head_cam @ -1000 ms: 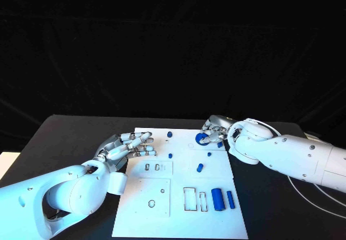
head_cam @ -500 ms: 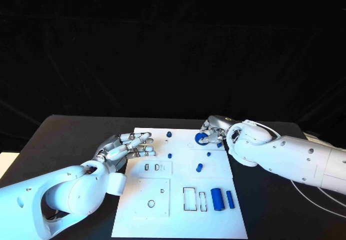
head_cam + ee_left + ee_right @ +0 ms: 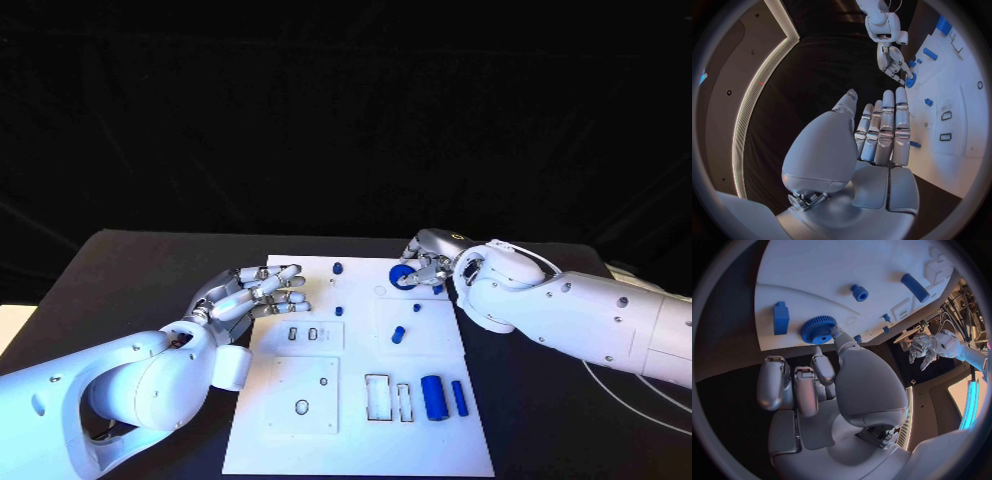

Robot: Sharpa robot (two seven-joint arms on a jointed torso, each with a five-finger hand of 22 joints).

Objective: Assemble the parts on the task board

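Head view: white task board [image 3: 361, 400] lies mid-bench [image 3: 130, 260], long axis running away from the robot. Right robot hand [image 3: 427, 262] sits at the board's far right corner, fingertips on a blue gear [image 3: 404, 276]. Left robot hand [image 3: 260, 290] hovers off the board's left edge, fingers spread, holding nothing. Two blue bars [image 3: 446, 397] lie near the board's near right side, long axes along the board; small blue pegs [image 3: 398, 335] stand mid-board. The right hand is clearly nearer the gear.

Left wrist view: left robot hand [image 3: 879, 135] flat, fingers straight and empty; the board lies to the right of its fingers.

Right wrist view: gear [image 3: 819, 329] lies flat on the board, one fingertip [image 3: 837, 332] touching its toothed rim, other fingers curled clear, so touching rather than gripped. A blue block [image 3: 781, 317] sits just beside it, unclear from the head.
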